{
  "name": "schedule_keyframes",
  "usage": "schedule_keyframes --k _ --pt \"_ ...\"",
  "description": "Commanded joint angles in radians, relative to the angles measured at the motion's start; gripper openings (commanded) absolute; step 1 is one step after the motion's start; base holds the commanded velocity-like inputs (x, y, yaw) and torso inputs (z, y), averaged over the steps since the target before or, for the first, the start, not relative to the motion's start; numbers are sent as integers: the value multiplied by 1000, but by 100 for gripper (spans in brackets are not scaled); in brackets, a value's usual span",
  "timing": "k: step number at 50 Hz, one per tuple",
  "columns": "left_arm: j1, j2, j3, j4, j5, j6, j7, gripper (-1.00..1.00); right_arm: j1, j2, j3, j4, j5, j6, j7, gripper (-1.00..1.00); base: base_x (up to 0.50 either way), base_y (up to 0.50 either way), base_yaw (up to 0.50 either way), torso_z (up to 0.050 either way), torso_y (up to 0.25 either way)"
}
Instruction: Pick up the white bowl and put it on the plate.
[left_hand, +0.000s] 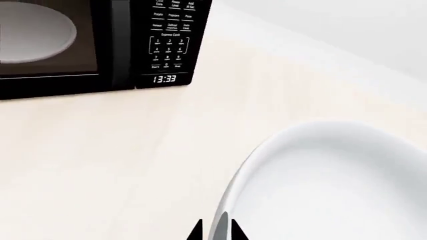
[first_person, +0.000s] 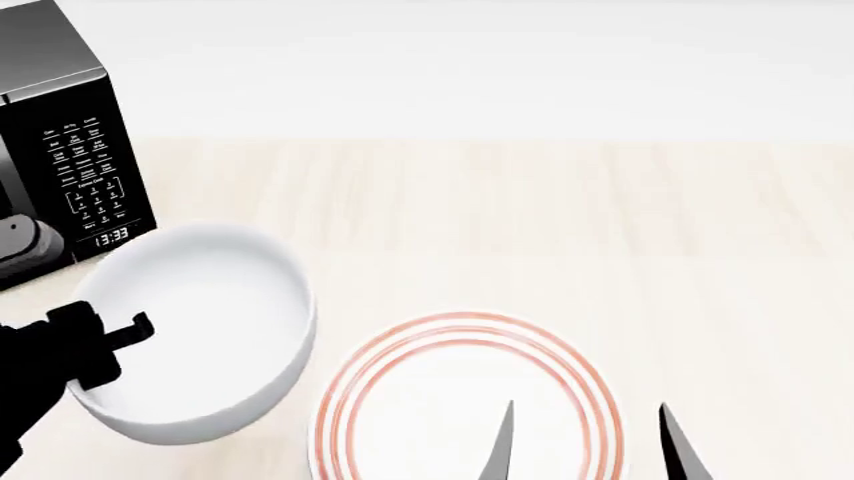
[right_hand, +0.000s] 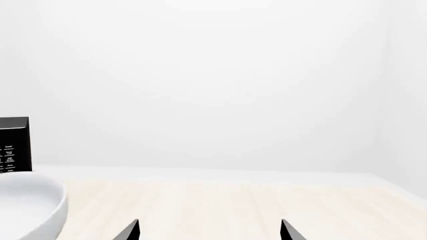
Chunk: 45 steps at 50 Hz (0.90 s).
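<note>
Pinching the left rim, the left gripper holds the white bowl beside the plate, seemingly lifted to clear its edge. The right gripper hangs spread and empty over the plate.

The white bowl is plain, deep and round, with smooth glossy sides and nothing inside. It sits upright and looks raised off the tabletop, though that is hard to tell. The plate lies flat on the tabletop just beside the bowl, round, shallow and white, with thin red rings near its rim. Their edges are close but apart.
</note>
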Motion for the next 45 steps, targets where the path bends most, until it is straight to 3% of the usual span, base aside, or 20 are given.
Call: schedule_keyframes --k 1,11,45 --pt "-74 79 45 -26 36 -27 13 -100 0 4 -1 0 4 -2 3 100 0 0 0 0 0" --pt "-118 158 85 -91 60 -37 52 -100 0 6 -3 6 5 -6 5 100 0 0 0 0 1" --pt "-218 317 160 -217 119 -41 122 -100 0 14 -14 25 7 -22 10 100 0 0 0 0 1"
